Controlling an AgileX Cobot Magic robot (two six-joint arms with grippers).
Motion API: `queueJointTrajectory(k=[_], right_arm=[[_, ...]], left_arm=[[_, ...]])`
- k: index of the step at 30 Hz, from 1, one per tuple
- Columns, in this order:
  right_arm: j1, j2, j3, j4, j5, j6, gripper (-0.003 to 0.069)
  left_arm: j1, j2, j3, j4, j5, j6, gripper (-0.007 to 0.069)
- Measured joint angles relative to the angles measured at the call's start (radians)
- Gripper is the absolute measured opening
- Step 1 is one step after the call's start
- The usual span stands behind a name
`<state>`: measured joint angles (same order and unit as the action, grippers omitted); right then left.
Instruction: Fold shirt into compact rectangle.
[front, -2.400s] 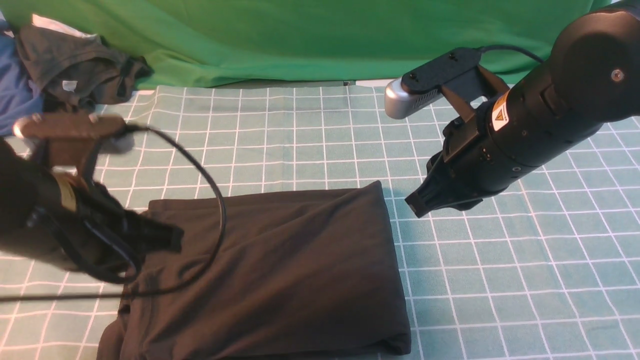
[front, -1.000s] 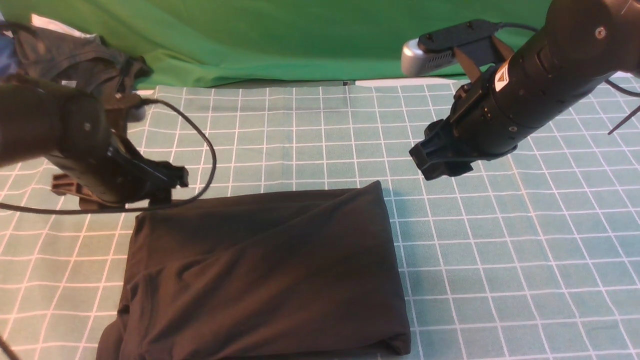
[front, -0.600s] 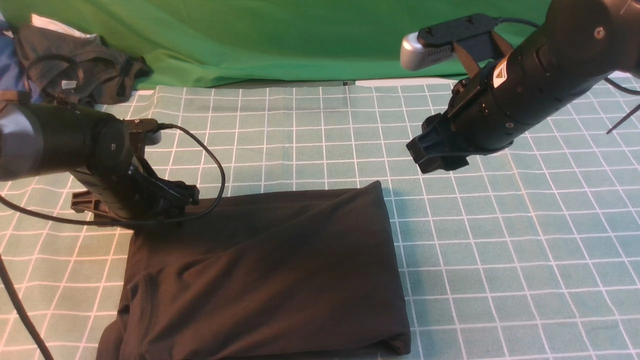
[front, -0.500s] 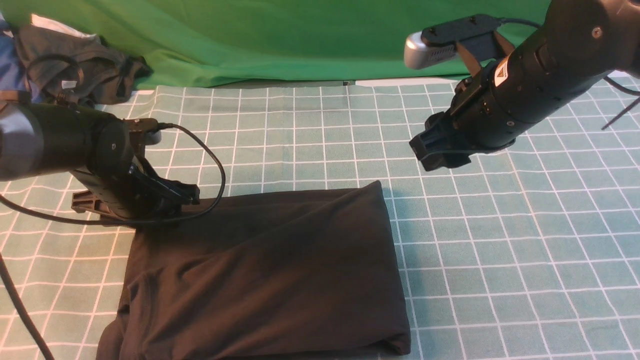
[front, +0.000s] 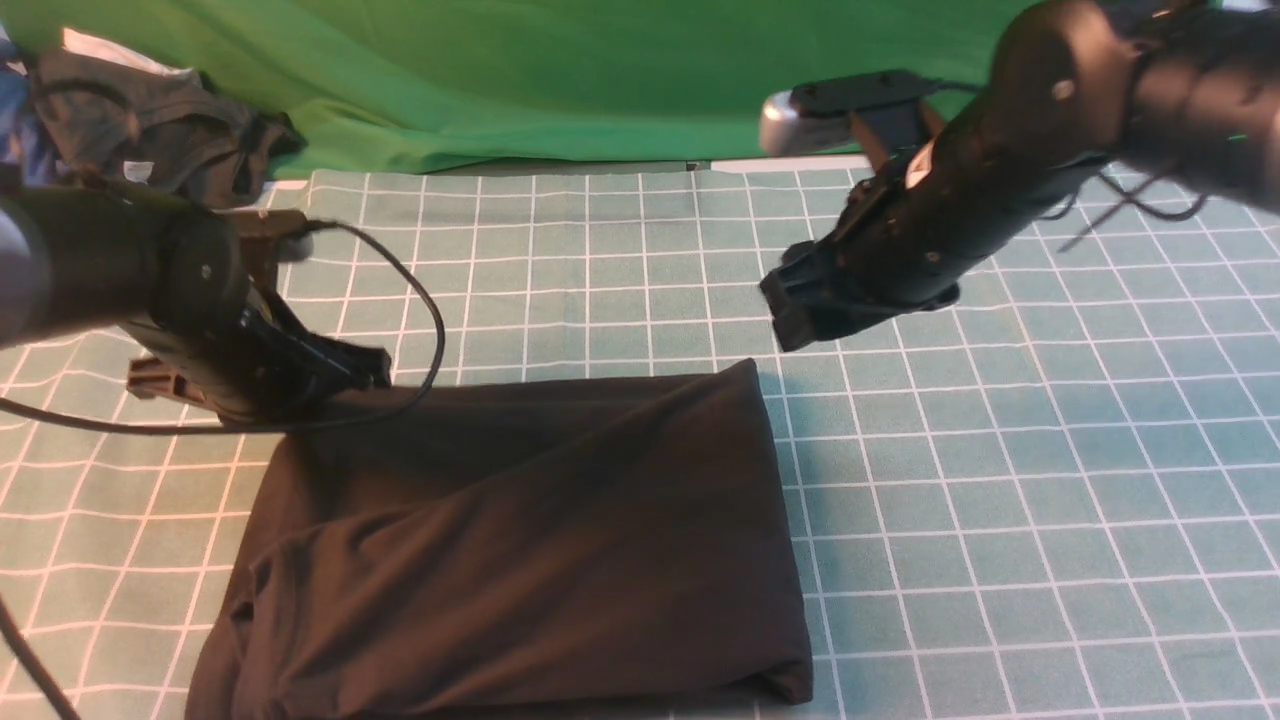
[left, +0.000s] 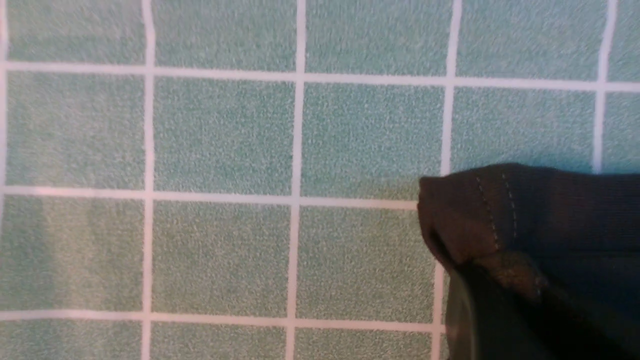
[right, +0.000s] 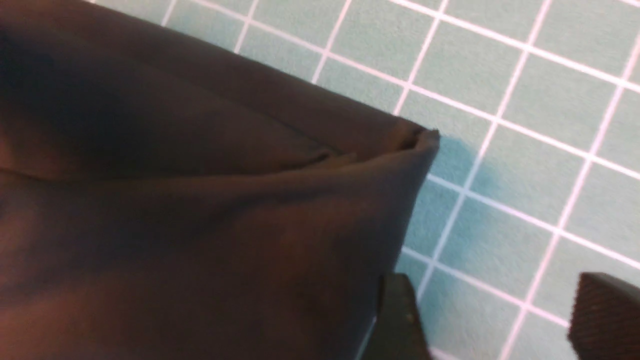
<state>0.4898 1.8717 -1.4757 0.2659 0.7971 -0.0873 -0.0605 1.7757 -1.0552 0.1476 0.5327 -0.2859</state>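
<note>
Matte black tubular arms (front: 1000, 180) (looping black cable (front: 425, 300), silver wrist camera (front: 785, 125))

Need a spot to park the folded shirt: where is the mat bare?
Bare checked mat right of the shirt, and a strip between the shirt and the green cloth. Crowded at far left: grey garment, left gripper.

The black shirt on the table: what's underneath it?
The black shirt lies on a teal checked cloth that shows all round it. Whatever lies directly beneath its folded layers is covered.

Shirt (front: 520, 540) on table (front: 1000, 480), arms flanking.
</note>
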Motion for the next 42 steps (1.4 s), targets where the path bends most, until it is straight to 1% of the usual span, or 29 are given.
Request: queueJointTrajectory(k=[2, 4, 6, 15, 17, 19, 20, 21, 23, 24, 26, 27, 28, 32, 36, 42], right_arm=[[0.0, 0.058, -0.031, 0.013, -0.009, 0.0, 0.0514], [0.0, 0.097, -0.05, 0.026, -0.013, -0.001, 0.0552], [0.0, 0.134, -0.067, 0.048, -0.014, -0.001, 0.0573], [0.0, 0.259, -0.101, 0.138, -0.044, -0.012, 0.0582], [0.0, 0.281, -0.102, 0.21, -0.046, -0.064, 0.0579], [-0.001, 0.291, -0.106, 0.279, -0.049, -0.129, 0.0549], [-0.002, 0.293, -0.106, 0.295, -0.053, -0.144, 0.0524], [-0.002, 0.298, -0.107, 0.316, -0.058, -0.169, 0.0479], [-0.002, 0.305, -0.107, 0.336, -0.066, -0.208, 0.0351], [-0.002, 0.306, -0.107, 0.342, -0.069, -0.237, 0.024], [-0.005, 0.306, -0.109, 0.347, -0.068, -0.254, 0.0134], [-0.011, 0.306, -0.117, 0.348, -0.063, -0.264, 0.0092], [-0.017, 0.306, -0.125, 0.348, -0.057, -0.267, 0.0078], [-0.057, 0.3, -0.184, 0.322, -0.039, -0.272, 0.0077], [-0.093, 0.283, -0.242, 0.286, -0.037, -0.275, 0.0077], [-0.124, 0.276, -0.279, 0.235, -0.069, -0.273, 0.0081]], left_arm=[[0.0, -0.009, -0.004, -0.001, -0.005, 0.001, 0.0025], [0.0, -0.009, -0.005, -0.001, -0.005, 0.0, 0.0025], [0.0, -0.009, -0.005, -0.002, -0.004, 0.0, 0.0025], [0.0, -0.009, -0.006, -0.022, -0.005, 0.001, 0.0025], [0.0, -0.009, -0.006, -0.028, -0.005, 0.001, 0.0025], [0.0, -0.009, -0.006, -0.052, -0.005, 0.01, 0.0025], [0.0, -0.009, -0.006, -0.072, -0.005, 0.019, 0.0025], [0.0, -0.009, -0.006, -0.085, -0.005, 0.034, 0.0025], [0.0, -0.009, -0.008, -0.125, -0.005, 0.063, 0.0025], [0.0, -0.009, -0.01, -0.155, -0.005, 0.081, 0.0025], [0.0, -0.009, -0.014, -0.17, -0.004, 0.084, 0.0025], [0.0, -0.009, -0.026, -0.191, -0.001, 0.085, 0.0025], [0.0, -0.009, -0.041, -0.209, 0.006, 0.088, 0.0025], [0.0, -0.008, -0.114, -0.261, 0.019, 0.101, 0.0025], [0.0, -0.008, -0.179, -0.277, 0.015, 0.104, 0.0025], [0.0, 0.01, -0.217, -0.286, -0.044, 0.105, 0.0025]])
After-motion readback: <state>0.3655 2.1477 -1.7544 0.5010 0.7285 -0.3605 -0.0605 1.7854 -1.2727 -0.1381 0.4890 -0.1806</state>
